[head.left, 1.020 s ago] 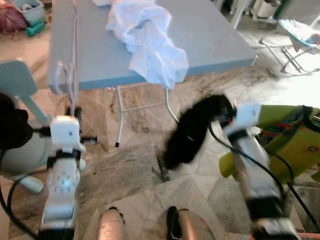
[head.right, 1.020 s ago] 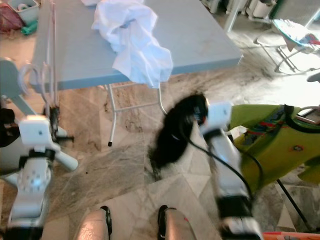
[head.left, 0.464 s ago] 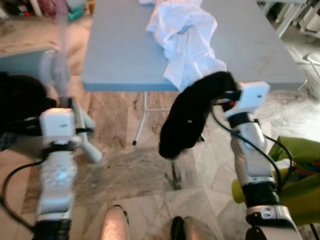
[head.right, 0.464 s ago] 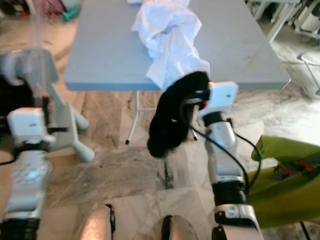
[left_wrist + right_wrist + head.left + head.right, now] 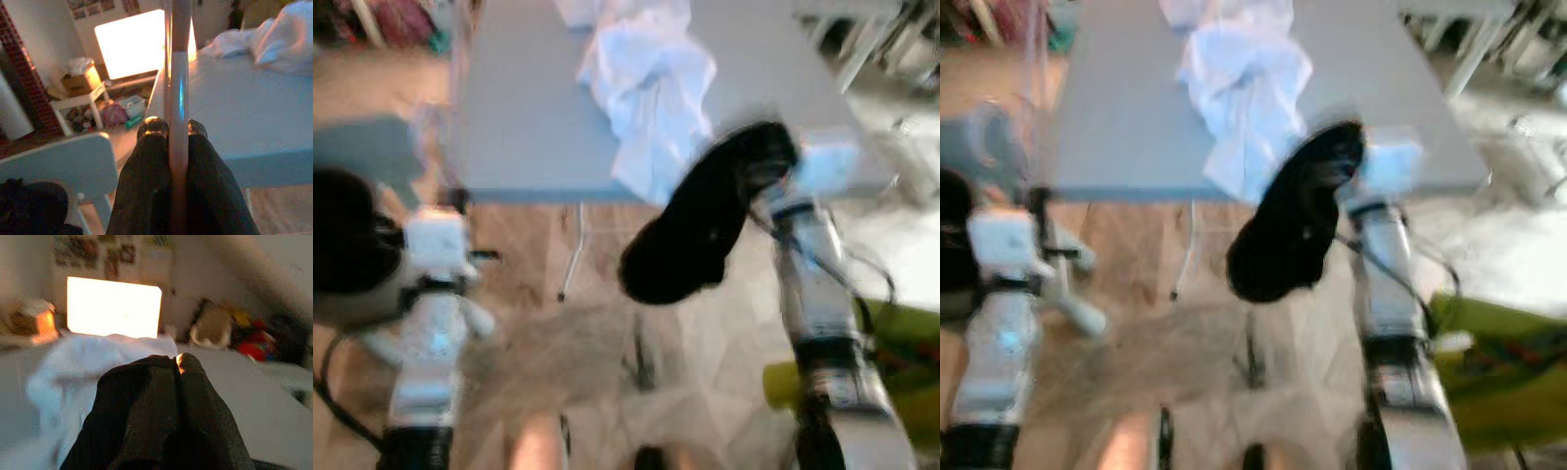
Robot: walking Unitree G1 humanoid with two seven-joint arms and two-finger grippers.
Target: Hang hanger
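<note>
We stand before a pale blue counter [image 5: 1126, 117], both arms raised, the head views blurred. Our left hand [image 5: 172, 128] is clamped on the hanger [image 5: 178, 73], a thin pinkish rod pinched tight between its two black fingers [image 5: 146, 161] and rising straight up from them; in the head view the hanger [image 5: 458, 88] shows as a faint upright line at about 10 o'clock, along the counter's near-left edge. Our right hand [image 5: 177, 363] is closed on a black garment [image 5: 700, 215], whose dark cloth drapes over the fingers and hangs down in front of the counter's near edge, at about 1 o'clock from the frame's centre. A crumpled white cloth [image 5: 651, 98] lies on the counter at 12 o'clock, spilling over the near edge just beside the black garment. A pale chair [image 5: 63, 161] stands at the counter's left end, with something dark [image 5: 342, 235] at 9 o'clock beside our left arm. A yellow-green item [image 5: 1503, 362] sits low at 4 o'clock, held up off the marble floor [image 5: 1185, 333].
</note>
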